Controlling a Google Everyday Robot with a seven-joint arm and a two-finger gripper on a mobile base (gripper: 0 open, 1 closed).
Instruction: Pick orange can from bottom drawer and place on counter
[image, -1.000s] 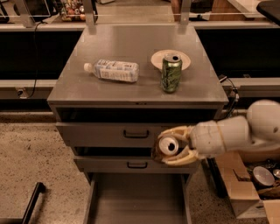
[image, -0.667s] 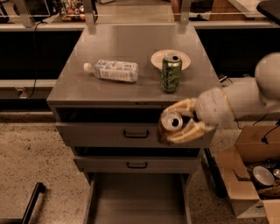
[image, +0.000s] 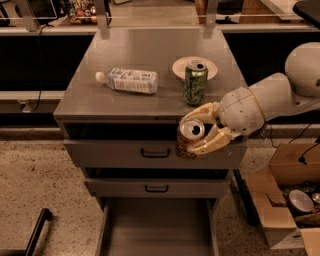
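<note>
Gripping the orange can (image: 190, 131), the gripper (image: 192, 136) hangs in front of the cabinet at about 5 o'clock from the middle of the table (image: 100, 102). It is just out from the table's front edge and slightly above the height of the table top. Its pale jaws are closed around the can, one above and one below. The can is tipped so that its silver top and pull tab face the camera. The arm (image: 272, 100) reaches in from 3 o'clock, at the right side of the view.

The bottom drawer (image: 157, 227) is pulled out at 6 o'clock, showing its flat grey floor. The middle drawer (image: 115, 188) above it is shut.

On the table, a green can (image: 195, 82) stands upright at about 3 o'clock from the middle. A white plate (image: 181, 65) lies just behind it, partly hidden by it. A plastic bottle (image: 127, 81) lies on its side at about 9 o'clock, well apart from the green can, with its cap pointing left.

An open cardboard box (image: 280, 200) sits on the speckled floor (image: 40, 175) at 4 o'clock, beside the cabinet.
</note>
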